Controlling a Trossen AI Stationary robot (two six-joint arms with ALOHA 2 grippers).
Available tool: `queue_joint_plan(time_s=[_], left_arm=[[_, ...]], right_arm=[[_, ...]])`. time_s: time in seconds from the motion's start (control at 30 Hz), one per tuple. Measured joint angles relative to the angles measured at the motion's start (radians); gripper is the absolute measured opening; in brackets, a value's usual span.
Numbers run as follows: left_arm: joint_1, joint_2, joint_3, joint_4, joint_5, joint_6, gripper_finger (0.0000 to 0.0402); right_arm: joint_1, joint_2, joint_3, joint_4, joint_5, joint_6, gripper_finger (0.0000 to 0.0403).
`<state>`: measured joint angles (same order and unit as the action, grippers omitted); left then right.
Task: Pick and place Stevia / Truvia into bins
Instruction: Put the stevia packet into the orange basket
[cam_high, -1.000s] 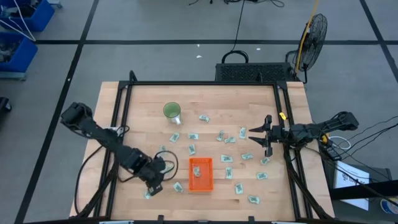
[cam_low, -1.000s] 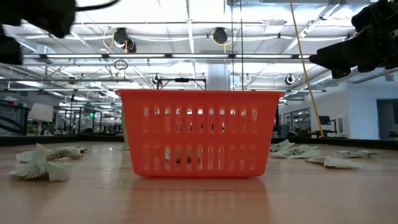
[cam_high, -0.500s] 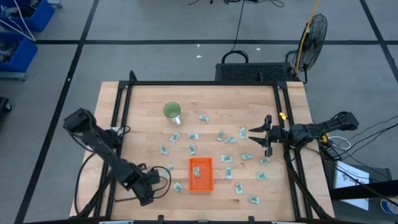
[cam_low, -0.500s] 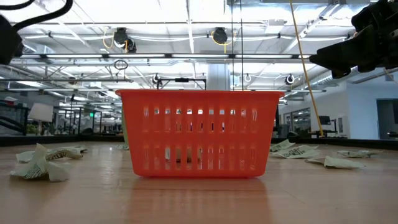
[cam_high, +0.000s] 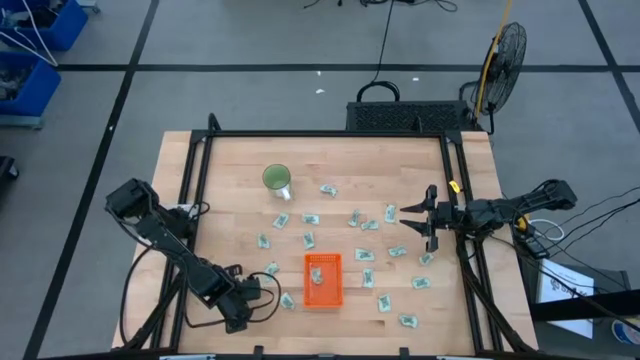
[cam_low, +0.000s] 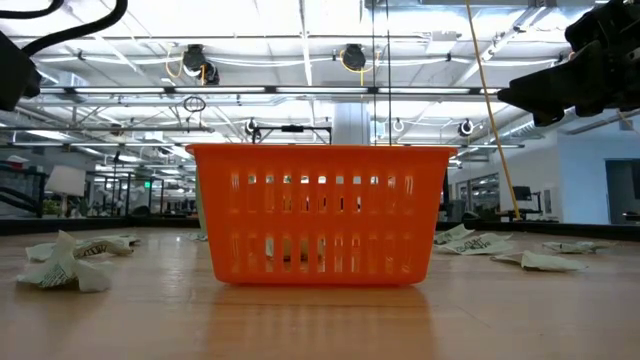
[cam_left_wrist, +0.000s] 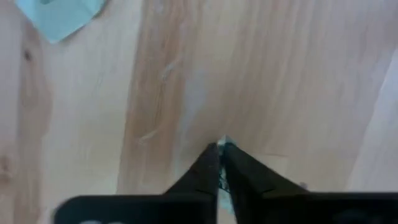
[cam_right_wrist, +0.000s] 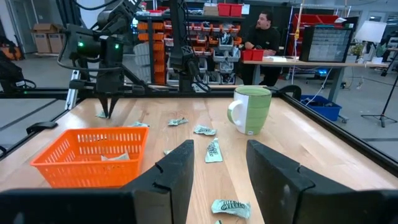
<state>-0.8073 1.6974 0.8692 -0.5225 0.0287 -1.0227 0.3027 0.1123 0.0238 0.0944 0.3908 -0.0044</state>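
Left end effector, at the desk's front-left corner, is closed with its fingertips on the wood, a sliver of pale sachet seemingly pinched between them. Right end effector waits open near the right edge; sachets lie scattered around the orange tray, which already holds one.
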Motion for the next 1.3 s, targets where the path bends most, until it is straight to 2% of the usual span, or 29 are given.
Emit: queue_joint_plan(time_s=[0.23, 0.37, 0.53, 0.73, 0.9, 1.0, 1.07, 1.17, 1.3], left_arm=[[0.014, 0.002, 0.007, 0.004, -0.049, -0.02, 0.0004], [0.028, 0.0, 0.033, -0.02, -0.119, -0.005, 0.0004], [0.036, -0.033, 0.09, -0.124, -0.264, 0.007, 0.0003], [0.051, -0.074, 0.191, -0.299, -0.327, 0.019, 0.0002], [0.08, -0.088, 0.282, -0.313, -0.476, 0.155, 0.0002], [0.124, -0.092, 0.32, -0.235, -0.518, 0.282, 0.0002], [0.158, -0.091, 0.322, -0.172, -0.517, 0.363, 0.0002], [0.21, -0.09, 0.326, -0.036, -0.456, 0.489, 0.0002], [0.267, -0.09, 0.326, 0.041, -0.417, 0.638, 0.0002]], right_arm=[[0.0, 0.0, 0.0, 0.0, 0.0, 0.0, 0.0141], [0.0, 0.0, 0.0, 0.0, 0.0, 0.0, 0.0142], [0.0, 0.0, 0.0, 0.0, 0.0, 0.0, 0.0142], [0.0, 0.0, 0.0, 0.0, 0.0, 0.0, 0.0142], [0.0, 0.0, 0.0, 0.002, 0.0, 0.0, 0.0142], [0.0, 0.0, 0.0, 0.002, 0.0, 0.0, 0.0141], [0.0, 0.0, 0.0, 0.001, 0.0, 0.0, 0.0141], [0.0, 0.0, 0.0, 0.001, 0.0, 0.0, 0.0141], [0.0, 0.0, 0.0, 0.0, 0.0, 0.0, 0.0142]])
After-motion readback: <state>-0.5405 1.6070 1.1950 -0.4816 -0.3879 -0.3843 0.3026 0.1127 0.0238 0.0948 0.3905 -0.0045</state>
